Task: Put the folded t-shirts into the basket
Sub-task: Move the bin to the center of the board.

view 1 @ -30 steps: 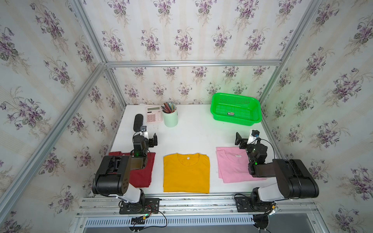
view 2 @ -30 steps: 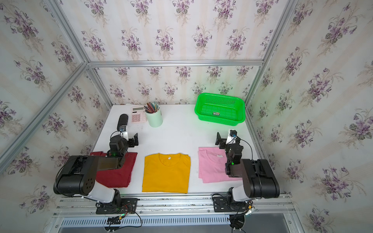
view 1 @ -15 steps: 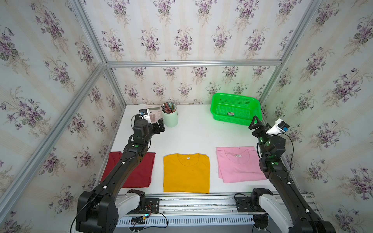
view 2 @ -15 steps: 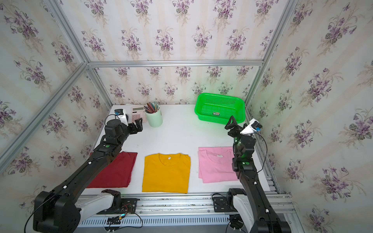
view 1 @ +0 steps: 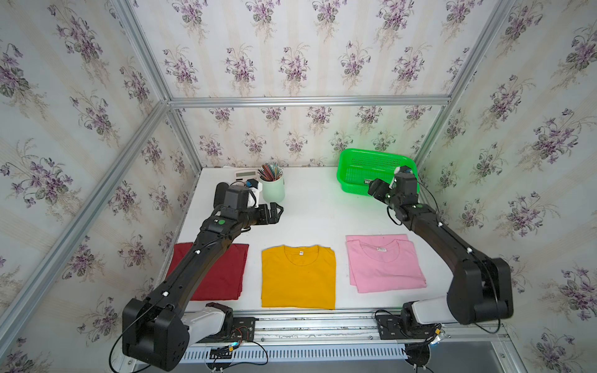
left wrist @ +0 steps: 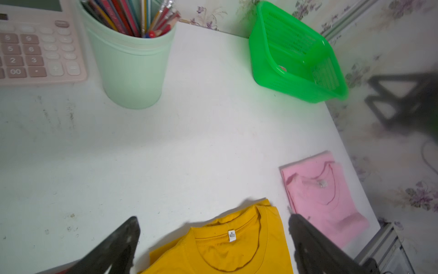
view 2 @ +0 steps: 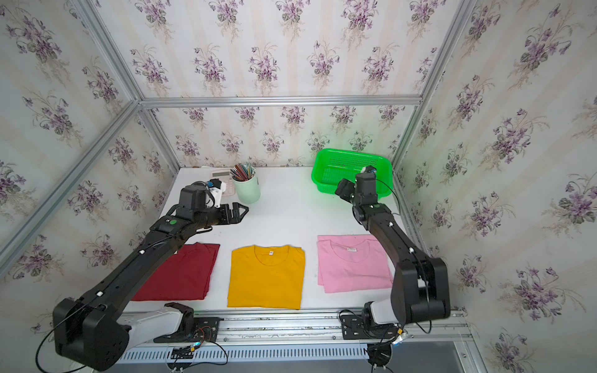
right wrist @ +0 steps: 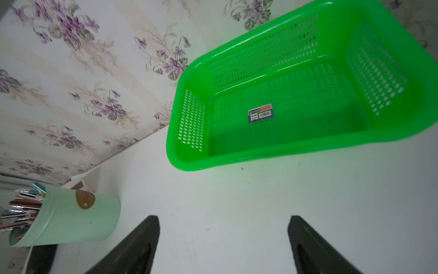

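Three folded t-shirts lie in a row along the table's front edge: dark red (view 1: 223, 277), mustard yellow (view 1: 298, 277) and light pink (view 1: 384, 263). The bright green basket (view 1: 361, 161) stands at the back right with only a sticker on its floor (right wrist: 260, 113). My left gripper (view 1: 276, 211) hovers open above the table behind the yellow t-shirt (left wrist: 225, 251), nothing between its fingers. My right gripper (view 1: 374, 190) is open in front of the basket (right wrist: 296, 142), over bare table. My left arm hides part of the red t-shirt in both top views.
A pale green pencil cup (view 1: 273, 190) and a pink calculator (view 1: 245, 176) stand at the back left, close to my left wrist. Papered walls and metal posts enclose the table. A metal rail (view 1: 323, 323) runs along the front.
Both arms have unfolded from their low pose at the table's front and reached toward the back. The left gripper rose toward the table's middle, and the right one swung to the basket's front.
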Controlling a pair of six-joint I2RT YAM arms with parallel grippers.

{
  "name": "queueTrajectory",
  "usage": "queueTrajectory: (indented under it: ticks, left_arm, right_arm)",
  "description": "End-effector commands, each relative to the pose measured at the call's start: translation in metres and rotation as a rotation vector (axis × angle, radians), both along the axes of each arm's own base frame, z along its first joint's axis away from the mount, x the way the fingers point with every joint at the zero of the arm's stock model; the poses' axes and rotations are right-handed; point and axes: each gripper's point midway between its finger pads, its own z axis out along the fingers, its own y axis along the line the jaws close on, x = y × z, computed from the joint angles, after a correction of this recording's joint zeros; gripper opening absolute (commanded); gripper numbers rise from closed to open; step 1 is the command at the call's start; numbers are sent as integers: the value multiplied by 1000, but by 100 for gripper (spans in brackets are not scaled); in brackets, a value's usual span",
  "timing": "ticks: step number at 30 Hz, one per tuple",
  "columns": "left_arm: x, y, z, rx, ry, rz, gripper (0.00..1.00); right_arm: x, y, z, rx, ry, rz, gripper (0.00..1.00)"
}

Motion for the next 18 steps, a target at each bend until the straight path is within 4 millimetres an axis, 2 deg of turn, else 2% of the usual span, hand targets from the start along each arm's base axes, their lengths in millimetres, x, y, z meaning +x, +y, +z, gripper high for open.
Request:
queueTrajectory:
  ticks: [1,4,7,9,12,16,18]
  left_arm:
    - [-14,5,-26,236,47,-91,100]
    - [-16,7,-41,313,119,-103,100]
    - [-21,10,-49,356,183,-124,100]
    - [-19,15,-66,401,235,-111,100]
    - [-20,16,-76,415,282,-102,100]
    - [-19,13,-78,395,285,-97,100]
    - [-17,14,-76,395,277,-81,100]
  right_arm:
    - [19,13,-17,-109,111,104,83]
    - [55,31,-17,-151,120,189,80]
    - [83,52,-21,-228,69,312,83]
    - [98,66,-24,-272,2,422,85]
    - [110,95,-36,-215,-27,575,87]
    - [120,112,-60,-117,19,619,87]
    - [116,120,-74,-75,64,655,87]
